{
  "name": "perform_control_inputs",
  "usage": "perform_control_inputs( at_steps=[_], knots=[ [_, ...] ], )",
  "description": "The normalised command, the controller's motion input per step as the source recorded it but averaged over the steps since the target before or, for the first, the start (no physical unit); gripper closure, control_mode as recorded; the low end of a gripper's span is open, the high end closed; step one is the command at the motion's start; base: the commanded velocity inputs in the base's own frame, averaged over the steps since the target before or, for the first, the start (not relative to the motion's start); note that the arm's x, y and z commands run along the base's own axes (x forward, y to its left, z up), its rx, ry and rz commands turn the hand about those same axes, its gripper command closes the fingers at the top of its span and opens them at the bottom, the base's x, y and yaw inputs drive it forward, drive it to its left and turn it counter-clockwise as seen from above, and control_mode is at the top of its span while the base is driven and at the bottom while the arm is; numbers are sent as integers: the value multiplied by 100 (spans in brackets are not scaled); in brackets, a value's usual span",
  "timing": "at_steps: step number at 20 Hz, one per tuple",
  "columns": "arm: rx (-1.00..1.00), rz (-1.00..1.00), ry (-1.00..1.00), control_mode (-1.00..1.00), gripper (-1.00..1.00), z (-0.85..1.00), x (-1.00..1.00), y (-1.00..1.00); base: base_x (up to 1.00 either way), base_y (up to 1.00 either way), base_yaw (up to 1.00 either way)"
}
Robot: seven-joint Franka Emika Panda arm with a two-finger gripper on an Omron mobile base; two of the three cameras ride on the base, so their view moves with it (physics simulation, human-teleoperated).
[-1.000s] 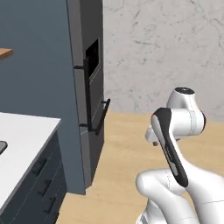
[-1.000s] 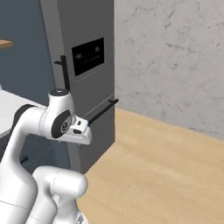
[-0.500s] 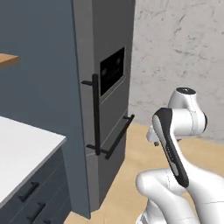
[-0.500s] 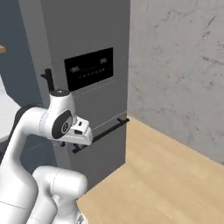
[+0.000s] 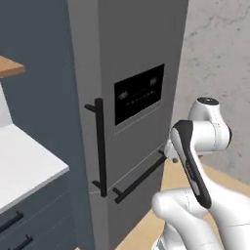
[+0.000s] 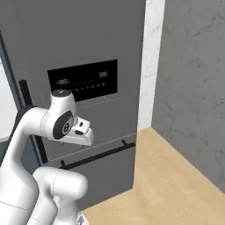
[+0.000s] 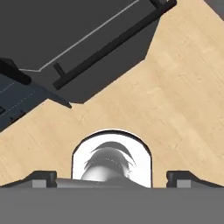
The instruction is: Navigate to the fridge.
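While the fridge (image 6: 83, 52) stands close ahead, the base should finish squarely before its door; the empty pincer (image 7: 112, 177) stays wide apart.

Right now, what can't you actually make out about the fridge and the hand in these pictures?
- Fridge: top cut off by the frame edge in both base views.
- Display panel: readout too small and blurred to read in the left base view.
- Hand: finger tips barely clear the bottom edge of the hand view; they stand wide apart.
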Motion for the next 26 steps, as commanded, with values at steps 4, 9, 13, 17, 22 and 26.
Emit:
perform_control_inputs(
  at_steps=[4, 9, 13, 17, 22, 26],
  knots=[
    [0, 0, 0, 100, -100, 0, 0, 0, 29, -59, 55],
    [0, 0, 0, 100, -100, 0, 0, 0, 34, -58, 55],
    [0, 0, 0, 100, -100, 0, 0, 0, 32, -64, 52],
    [0, 0, 0, 100, -100, 0, 0, 0, 34, -61, 46],
    [0, 0, 0, 100, -100, 0, 0, 0, 42, -23, 37],
    [0, 0, 0, 100, -100, 0, 0, 0, 44, -1, 27]
  ],
)
